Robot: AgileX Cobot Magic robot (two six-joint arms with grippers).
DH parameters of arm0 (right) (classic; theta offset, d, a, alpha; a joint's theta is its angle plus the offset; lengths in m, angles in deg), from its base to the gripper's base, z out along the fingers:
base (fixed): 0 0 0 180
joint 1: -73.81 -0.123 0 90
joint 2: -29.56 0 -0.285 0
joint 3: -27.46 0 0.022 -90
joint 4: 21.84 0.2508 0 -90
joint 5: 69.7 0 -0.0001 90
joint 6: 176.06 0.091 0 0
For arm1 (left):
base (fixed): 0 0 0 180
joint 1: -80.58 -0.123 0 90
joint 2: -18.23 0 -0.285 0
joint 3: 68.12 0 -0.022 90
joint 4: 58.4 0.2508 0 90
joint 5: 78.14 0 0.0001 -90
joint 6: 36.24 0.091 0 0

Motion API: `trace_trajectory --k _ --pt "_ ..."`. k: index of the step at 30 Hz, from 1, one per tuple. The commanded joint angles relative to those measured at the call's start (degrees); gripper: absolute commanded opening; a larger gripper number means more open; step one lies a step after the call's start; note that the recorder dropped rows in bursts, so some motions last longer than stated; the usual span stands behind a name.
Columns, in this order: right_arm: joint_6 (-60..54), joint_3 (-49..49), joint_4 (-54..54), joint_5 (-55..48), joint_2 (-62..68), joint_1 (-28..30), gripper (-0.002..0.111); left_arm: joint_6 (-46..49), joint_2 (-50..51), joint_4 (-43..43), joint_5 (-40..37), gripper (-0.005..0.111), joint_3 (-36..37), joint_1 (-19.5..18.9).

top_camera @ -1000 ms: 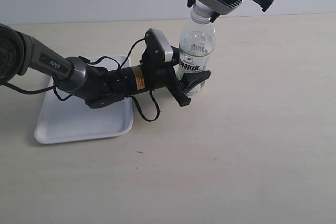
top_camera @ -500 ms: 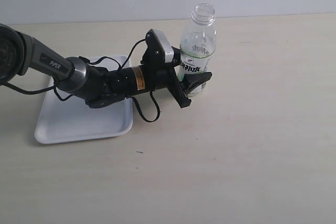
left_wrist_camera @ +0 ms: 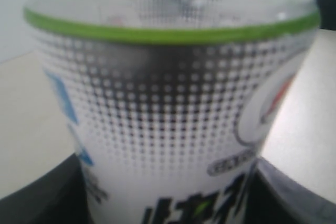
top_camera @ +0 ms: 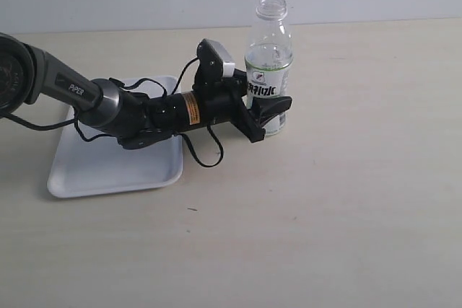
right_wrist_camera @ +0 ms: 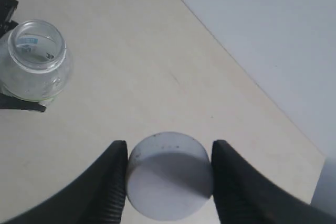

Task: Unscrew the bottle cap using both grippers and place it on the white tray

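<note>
The clear bottle (top_camera: 269, 70) stands upright on the table with its neck uncapped. My left gripper (top_camera: 268, 115) is shut on its lower body, one black jaw on each side of the label (left_wrist_camera: 168, 129). The white bottle cap (right_wrist_camera: 169, 176) sits pinched between the ribbed black fingers (right_wrist_camera: 107, 187) of my right gripper (right_wrist_camera: 169, 179), high above the table. From up there the bottle's open mouth (right_wrist_camera: 34, 51) shows below. The right gripper is out of the exterior view. The white tray (top_camera: 115, 167) lies on the left, under the left arm.
The left arm (top_camera: 108, 106) with its loose black cables (top_camera: 206, 153) stretches across the tray toward the bottle. A pale wall (right_wrist_camera: 273, 35) borders the far edge of the beige table (top_camera: 346, 192).
My right gripper lifted the cap off the bottle's neck and rose out of the top of the exterior view. The bottle now stands slightly straighter in the left gripper.
</note>
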Motion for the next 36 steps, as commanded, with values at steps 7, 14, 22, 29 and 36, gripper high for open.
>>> trace_trajectory --k 7,14,22,29,36 --pt "4.34 -0.14 1.03 -0.19 -0.37 -0.05 0.000 -4.50 -0.55 -0.50 0.44 0.050 0.04 0.17" --pt "4.34 -0.14 1.03 -0.19 -0.37 -0.05 0.000 -4.26 -0.55 1.40 0.18 0.056 0.04 0.17" --pt "4.47 -0.14 1.03 -0.19 -0.37 -0.05 0.000 -3.56 -0.69 2.53 -0.72 0.085 0.04 -0.06" --pt "4.58 -0.14 1.28 -0.19 -0.37 -0.05 0.000 -8.44 -3.38 13.01 -1.72 0.090 0.17 -3.27" --pt "4.58 -0.14 3.85 -0.19 -0.37 -0.05 0.000 -11.12 -4.52 22.72 -2.14 0.090 0.17 -6.79"
